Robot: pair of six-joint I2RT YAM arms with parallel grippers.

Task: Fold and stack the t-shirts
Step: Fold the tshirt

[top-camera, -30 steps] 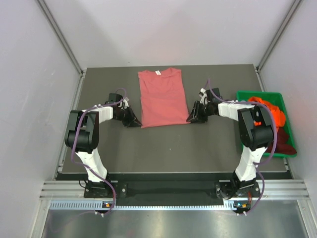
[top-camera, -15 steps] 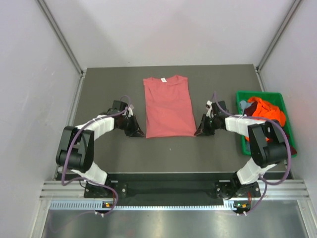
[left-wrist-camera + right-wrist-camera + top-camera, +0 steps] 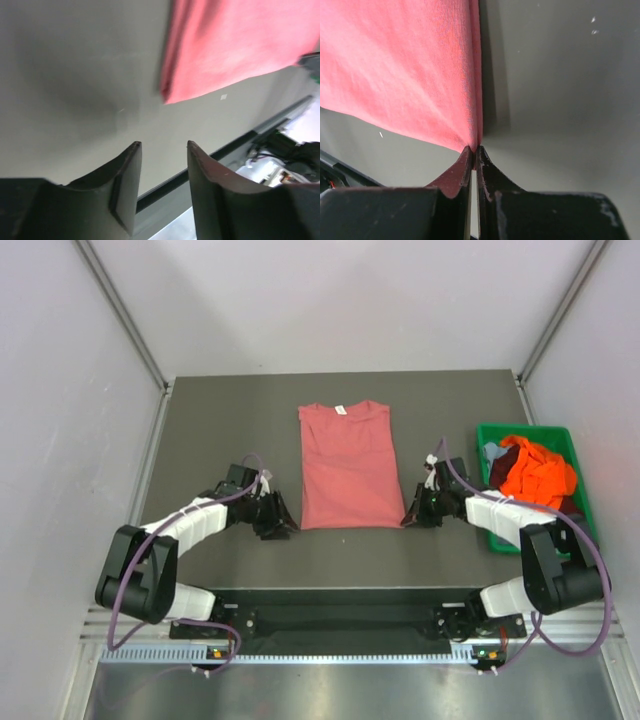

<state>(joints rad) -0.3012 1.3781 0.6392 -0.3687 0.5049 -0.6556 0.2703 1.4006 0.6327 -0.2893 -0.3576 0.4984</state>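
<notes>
The salmon-pink t-shirt [image 3: 348, 465] lies flat on the dark table, sleeves folded in, collar at the far end. My right gripper [image 3: 408, 519] is shut on the shirt's near right corner; in the right wrist view the pink cloth [image 3: 420, 75] runs into the closed fingertips of that gripper [image 3: 475, 148]. My left gripper [image 3: 290, 528] is open and empty, just left of the shirt's near left corner; in the left wrist view the pink corner [image 3: 225, 50] lies ahead of that gripper [image 3: 162, 145], apart from it. Other t-shirts, orange [image 3: 537, 472] and dark maroon, lie in the bin.
A green plastic bin [image 3: 490, 432] stands at the table's right edge, holding the orange, maroon and bluish cloth. The table's near edge with a metal rail [image 3: 330, 625] runs just below both grippers. Grey walls close in left, right and behind.
Both grippers have moved toward the near edge and the shirt has slid nearer and a little right with them. My left gripper has let go of its corner and opened.
</notes>
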